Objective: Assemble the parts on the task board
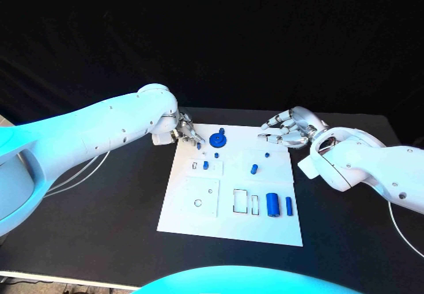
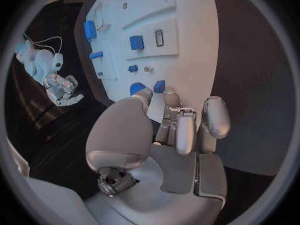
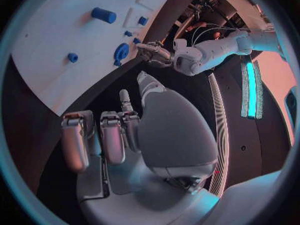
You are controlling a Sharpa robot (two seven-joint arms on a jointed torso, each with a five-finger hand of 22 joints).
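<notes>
Left hand [image 1: 185,133] hovers at task board's [image 1: 231,223] far edge, fingers loosely parted, empty, beside blue gear [image 1: 218,141]. Right hand [image 1: 287,128] curled, empty. I'd descend slowly, pinch squarely.

Robot lab or test cell: black table [image 1: 353,245] under a black backdrop, white task board [image 1: 231,217] at the table's middle with small blue parts [image 1: 273,204] in cut-out slots, cables [image 1: 81,173] trailing off the table's left edge, equipment racks and wiring [image 3: 215,5] behind.
</notes>
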